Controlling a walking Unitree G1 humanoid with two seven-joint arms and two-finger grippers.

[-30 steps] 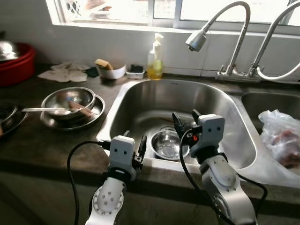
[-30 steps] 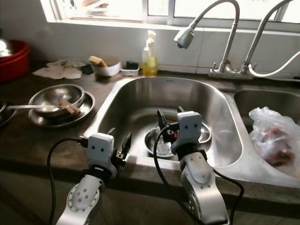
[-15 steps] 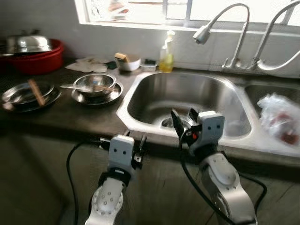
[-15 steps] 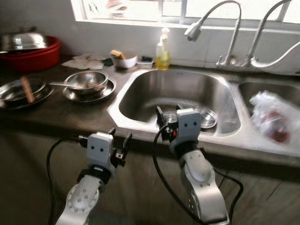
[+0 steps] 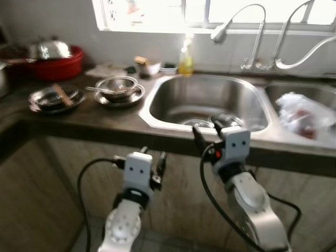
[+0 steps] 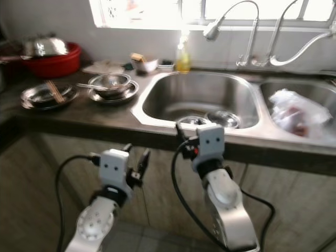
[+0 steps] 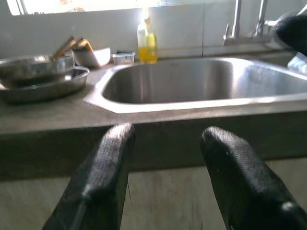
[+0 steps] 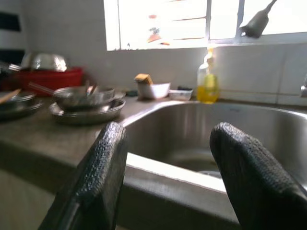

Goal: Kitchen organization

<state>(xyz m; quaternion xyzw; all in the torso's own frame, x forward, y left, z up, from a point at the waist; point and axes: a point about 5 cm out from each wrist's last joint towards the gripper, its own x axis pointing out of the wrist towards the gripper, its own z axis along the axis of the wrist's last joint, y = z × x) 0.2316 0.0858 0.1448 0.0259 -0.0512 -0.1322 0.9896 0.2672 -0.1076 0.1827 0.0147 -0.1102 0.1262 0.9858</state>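
Far left on the dark surface (image 5: 79, 118): red tub (image 5: 55, 65) w/ a steel lid (image 5: 49, 49) on top. Tub prob bulky plastic, take by rim w/ both grippers; lid is thin metal, slick.

Next, steel plate (image 5: 52, 98) w/ chopsticks (image 5: 63, 93) lying across it. Plate stiff, light, slippery; pinch the rim edge. Chopsticks may roll off if tilted.

Beside it, steel bowl (image 5: 117, 85) sitting on another plate (image 5: 119, 97), a spoon handle (image 5: 94, 89) sticking out left. Bowl rigid, not fragile, prob light; grab at lip. Lift bowl off first, else stack could slide.

Behind, near the wall: cloth (image 5: 107, 71) (soft, floppy), small white bowl (image 5: 148, 68) w/ a sponge in it (ceramic-looking, breakable).

Soap bottle (image 5: 186, 58), yellow liquid, at sink's back edge; label too blurred to read. No legible writing or brands anywhere.

Sink (image 5: 210, 102): two small steel dishes (image 6: 210, 118) on the bottom, likely wet and slick. Faucet (image 5: 239, 29) overhead.

Right basin: plastic bag (image 5: 304, 113) w/ reddish contents, soft, shifts when lifted.

Left gripper (image 5: 151, 168) and right gripper (image 5: 205, 134) both below/in front of the surface edge, fingers spread apart, holding nothing, well apart from all dishes. Wrist views: left fingers (image 7: 100, 177), right fingers (image 8: 103, 172) released.
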